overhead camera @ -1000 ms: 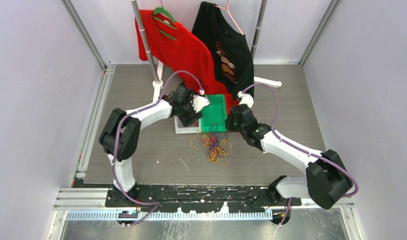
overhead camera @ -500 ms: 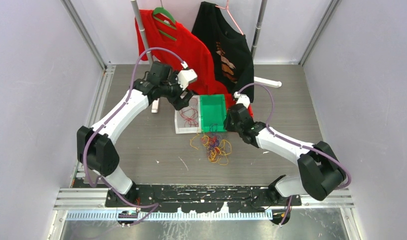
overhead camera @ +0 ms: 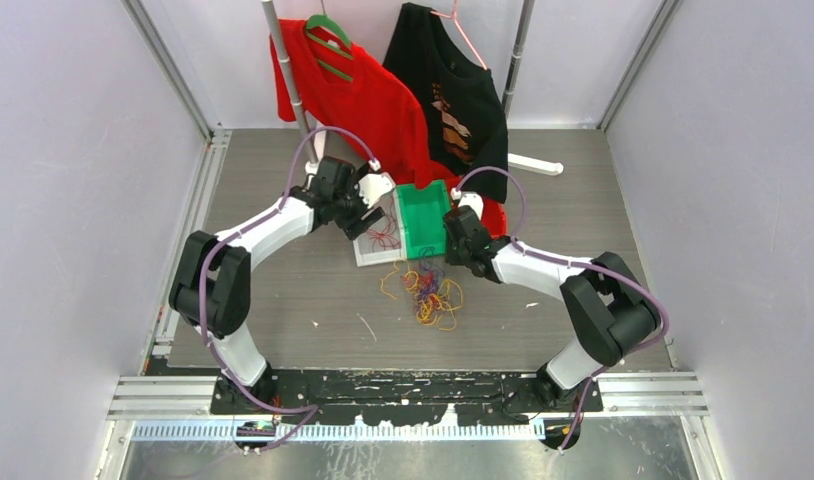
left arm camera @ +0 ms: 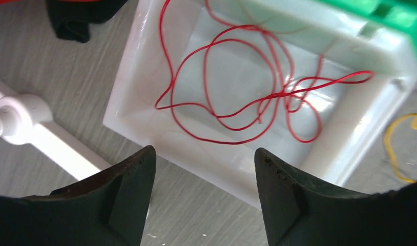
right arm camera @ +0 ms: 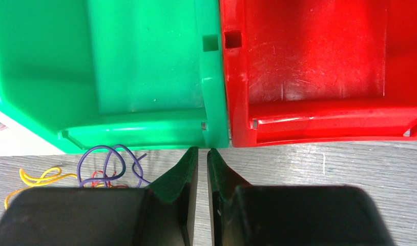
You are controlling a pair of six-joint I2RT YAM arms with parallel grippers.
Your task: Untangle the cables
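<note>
A tangle of thin red, yellow and purple cables (overhead camera: pixel 430 293) lies on the table in front of the bins. One red cable (left arm camera: pixel 237 87) lies loose in the white bin (left arm camera: pixel 140 115), also seen from above (overhead camera: pixel 383 236). My left gripper (left arm camera: pixel 204 159) is open and empty, just above that bin's left rim. My right gripper (right arm camera: pixel 202 151) is shut and empty, its tips at the front edge where the green bin (right arm camera: pixel 145 66) and the red bin (right arm camera: pixel 319 61) meet. Purple cable loops (right arm camera: pixel 109 164) and a yellow strand (right arm camera: pixel 37 177) lie just left of it.
White (overhead camera: pixel 365 252), green (overhead camera: pixel 423 215) and red (overhead camera: pixel 495 216) bins stand side by side mid-table. Behind them a garment rack's pole (overhead camera: pixel 291 90) and white foot (left arm camera: pixel 37 133) stand, with a red shirt (overhead camera: pixel 353 95) and a black shirt (overhead camera: pixel 453 90) hanging. Grey walls close both sides.
My left arm swung up toward the back left, then came down again to the white bin, where a red cable now shows. My right arm moved down at the gap between the green and red bins.
</note>
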